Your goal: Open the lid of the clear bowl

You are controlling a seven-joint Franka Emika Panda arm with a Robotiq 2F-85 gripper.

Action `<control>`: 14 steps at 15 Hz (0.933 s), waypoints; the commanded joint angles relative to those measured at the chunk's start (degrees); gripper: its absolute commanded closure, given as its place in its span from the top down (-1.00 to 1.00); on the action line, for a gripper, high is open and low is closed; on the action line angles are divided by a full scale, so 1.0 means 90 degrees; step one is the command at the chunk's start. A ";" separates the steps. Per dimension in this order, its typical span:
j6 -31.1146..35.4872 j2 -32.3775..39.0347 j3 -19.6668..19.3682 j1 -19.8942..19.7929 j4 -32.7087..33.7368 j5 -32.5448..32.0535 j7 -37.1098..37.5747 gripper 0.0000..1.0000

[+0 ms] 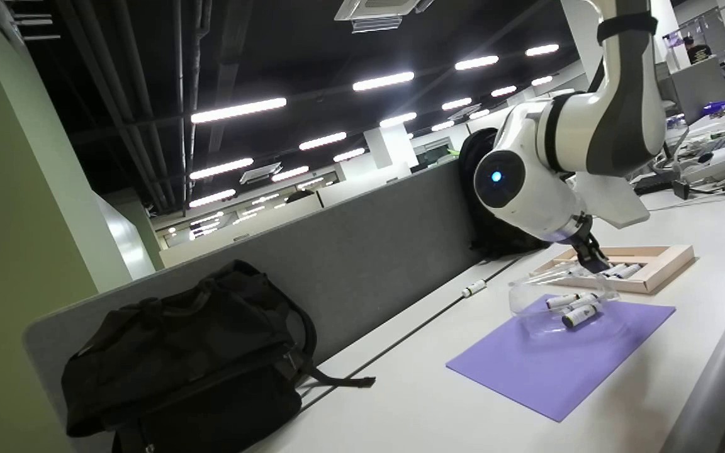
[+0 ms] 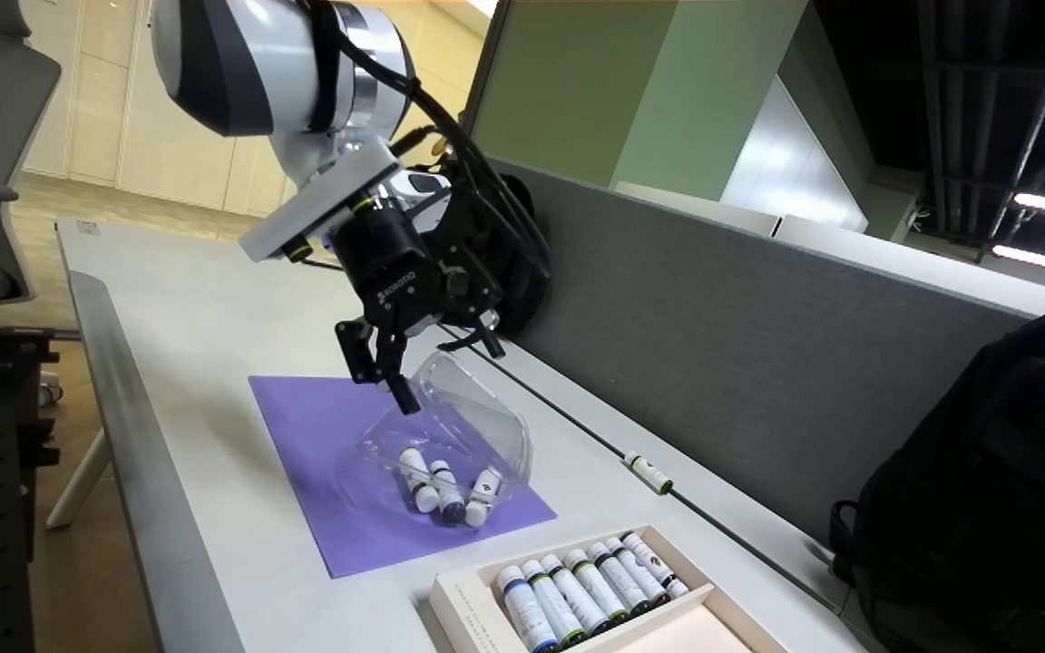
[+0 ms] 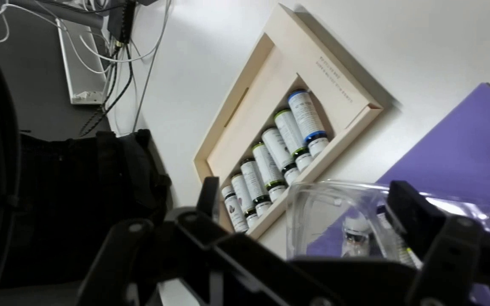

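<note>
The clear bowl (image 2: 377,479) sits on a purple sheet with a few small white-labelled bottles in it; in an exterior view it shows as faint glints (image 1: 542,328). Its transparent lid (image 2: 491,422) stands tilted up at the bowl's far side, hinged open; it also shows in an exterior view (image 1: 526,296). My gripper (image 2: 452,374) is open above the bowl, with its fingers apart at the lid's upper edge. In the wrist view, clear plastic (image 3: 309,212) lies between the open fingers (image 3: 306,197), nearer the right finger. Whether a finger touches the lid I cannot tell.
A wooden tray (image 3: 334,76) with several bottles stands beside the purple sheet (image 1: 545,390). A loose bottle (image 2: 648,473) lies near the grey partition (image 2: 713,263). Black backpacks (image 1: 192,358) lean against the partition. Cables (image 3: 117,85) show in the wrist view.
</note>
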 commanded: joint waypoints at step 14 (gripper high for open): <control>-0.0128 -0.1210 -0.1054 -0.1008 -0.0288 -0.0516 -0.0011 1.00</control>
